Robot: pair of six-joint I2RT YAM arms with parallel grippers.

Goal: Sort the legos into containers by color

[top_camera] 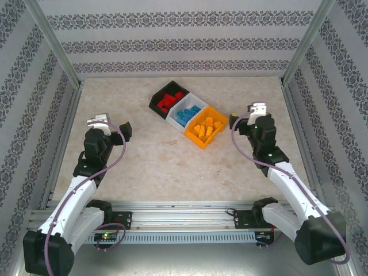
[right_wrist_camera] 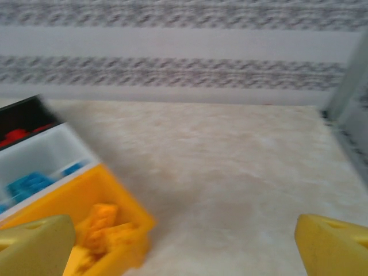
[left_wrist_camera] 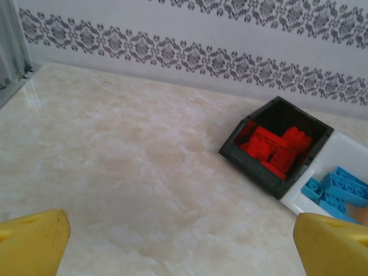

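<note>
Beige, marble-patterned table (top_camera: 144,167) spreads under both my arms. The three joined bins sit on it toward twelve o'clock from my bases, the row slanting from ten o'clock down to four o'clock. At the ten o'clock end is the black bin (top_camera: 158,111), holding the red legos (top_camera: 168,101). Next comes the white bin (top_camera: 176,123) with the blue legos (top_camera: 188,113), and at the four o'clock end the orange-yellow bin (top_camera: 194,138) carries the orange legos (top_camera: 208,127). Every brick I can see lies in a bin with others of its own colour. My left gripper (top_camera: 113,123) hangs above the table at nine o'clock of the row, well apart from it, jaws spread wide with nothing between them. Through its wrist camera my two yellow fingertips (left_wrist_camera: 31,241) stand at the bottom corners. The black bin shows there at three o'clock with the red pile inside, the white one joined to it at four o'clock. My right gripper (top_camera: 246,115) hovers at three o'clock of the row, near the orange-yellow bin but not touching it, its jaws likewise wide and holding nothing. Its wrist view is blurred: the orange-yellow bin sits at eight o'clock, the white and black bins beyond it at nine, and patterned wall (right_wrist_camera: 184,57) runs across twelve o'clock.
</note>
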